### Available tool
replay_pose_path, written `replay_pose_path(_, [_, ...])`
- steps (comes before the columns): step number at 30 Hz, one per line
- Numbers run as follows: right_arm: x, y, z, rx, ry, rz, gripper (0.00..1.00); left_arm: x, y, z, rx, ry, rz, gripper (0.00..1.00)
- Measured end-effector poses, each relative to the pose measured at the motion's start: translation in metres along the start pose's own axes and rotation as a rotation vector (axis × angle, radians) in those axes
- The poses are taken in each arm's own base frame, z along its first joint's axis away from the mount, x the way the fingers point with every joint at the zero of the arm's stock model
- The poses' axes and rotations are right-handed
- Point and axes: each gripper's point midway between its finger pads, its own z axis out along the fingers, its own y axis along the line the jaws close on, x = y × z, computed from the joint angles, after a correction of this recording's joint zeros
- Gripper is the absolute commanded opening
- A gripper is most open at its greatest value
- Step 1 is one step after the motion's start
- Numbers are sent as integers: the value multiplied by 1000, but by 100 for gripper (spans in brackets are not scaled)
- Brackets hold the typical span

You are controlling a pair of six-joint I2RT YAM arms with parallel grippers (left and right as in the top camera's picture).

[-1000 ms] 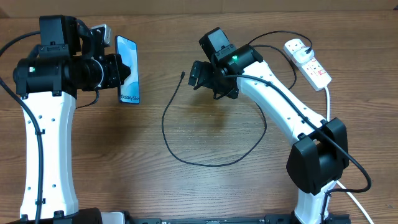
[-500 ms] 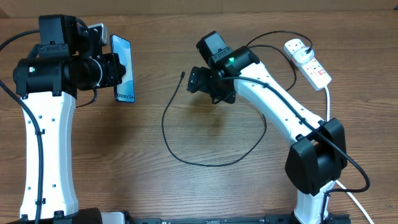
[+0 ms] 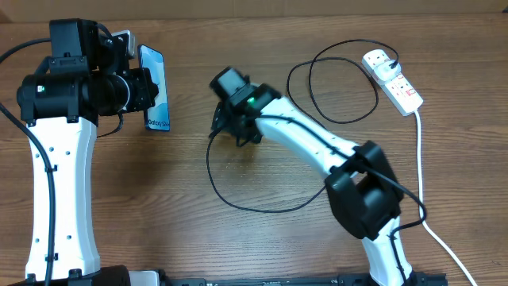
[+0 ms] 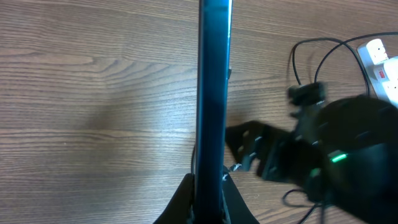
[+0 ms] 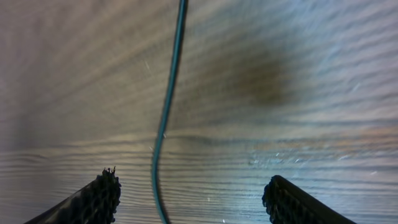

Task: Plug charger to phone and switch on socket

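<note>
The phone [image 3: 156, 89], slim with a light blue screen and dark rim, is held on edge, clamped in the left tool [image 4: 208, 190]. The charger [image 3: 274, 210], a thin black cable, is looped on the table [image 3: 159, 206] and passes between the spread fingers of the right tool [image 5: 196, 199].

Left hand [image 3: 144, 89] clamped on the phone [image 3: 158, 83], right hand [image 5: 196, 190] spread, arm outstretched.
</note>
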Motion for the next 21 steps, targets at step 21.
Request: replay_pose_path(21, [101, -5, 34, 106, 258, -135, 69, -2, 1, 0, -7, -7, 1, 4])
